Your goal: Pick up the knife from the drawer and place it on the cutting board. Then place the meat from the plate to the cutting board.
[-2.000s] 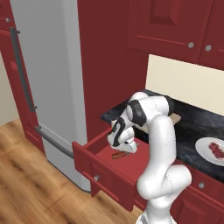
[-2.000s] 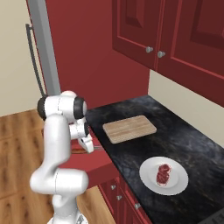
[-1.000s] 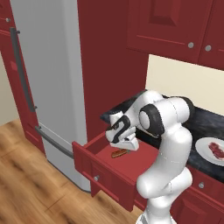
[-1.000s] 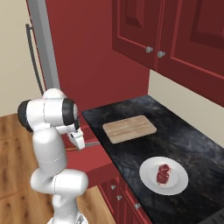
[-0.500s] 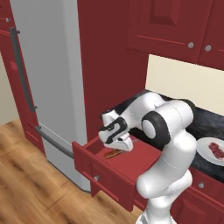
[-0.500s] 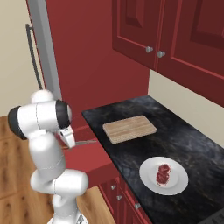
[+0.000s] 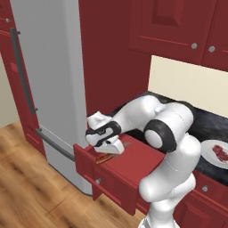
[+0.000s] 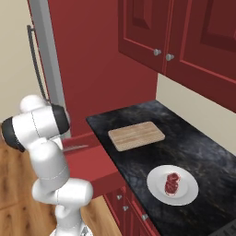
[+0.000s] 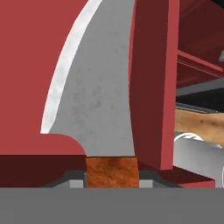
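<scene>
Well, the whole thing turns on how the knife (image 9: 94,105) sits against the gripper (image 7: 107,149), and from the hand's own camera it runs straight out along the line of sight: the reddish-brown handle at six o'clock, right down between the finger tips, and the wide grey blade fanning up toward twelve, its curved edge sweeping over toward eleven. So the long axis points dead away from the hand, with the handle end nearest the jaws. The handle is pinched between the tips, though so little of them shows.

From the left side of the room the hand is down inside the open drawer (image 7: 133,162), at its front left corner, and the knife is held up off the red floor there. The cutting board (image 8: 136,135) waits on the dark counter (image 8: 193,143) well off toward two o'clock from the drawer, and the meat (image 8: 172,183) is on its plate (image 8: 184,196)
</scene>
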### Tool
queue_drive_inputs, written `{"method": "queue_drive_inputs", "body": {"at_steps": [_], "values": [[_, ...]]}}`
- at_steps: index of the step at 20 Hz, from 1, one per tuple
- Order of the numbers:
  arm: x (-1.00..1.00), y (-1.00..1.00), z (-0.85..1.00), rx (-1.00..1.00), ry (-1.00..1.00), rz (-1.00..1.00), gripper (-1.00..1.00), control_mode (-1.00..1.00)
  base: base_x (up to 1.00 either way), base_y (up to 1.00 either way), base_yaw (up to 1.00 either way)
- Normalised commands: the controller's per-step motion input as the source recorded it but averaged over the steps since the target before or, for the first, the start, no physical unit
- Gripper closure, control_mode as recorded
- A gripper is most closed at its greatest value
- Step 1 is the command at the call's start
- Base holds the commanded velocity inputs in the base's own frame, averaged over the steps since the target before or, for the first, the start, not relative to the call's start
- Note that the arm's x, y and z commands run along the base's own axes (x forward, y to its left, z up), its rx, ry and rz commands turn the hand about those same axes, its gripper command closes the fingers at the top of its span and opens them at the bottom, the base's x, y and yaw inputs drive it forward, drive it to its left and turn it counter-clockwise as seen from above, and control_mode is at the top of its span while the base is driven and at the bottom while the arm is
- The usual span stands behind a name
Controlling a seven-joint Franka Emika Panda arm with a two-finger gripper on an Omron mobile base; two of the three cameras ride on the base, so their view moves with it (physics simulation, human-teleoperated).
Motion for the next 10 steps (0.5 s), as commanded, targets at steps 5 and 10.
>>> {"method": "queue_drive_inputs", "body": {"at_steps": [5,10], "values": [[-0.45,0.01,0.67,-0.03,-0.03,0.0,1.0,-1.0,0.0,0.0,0.0],[-0.27,-0.14,0.66,0.0,-0.1,0.0,1.0,-1.0,0.0,0.0,0.0]]}}
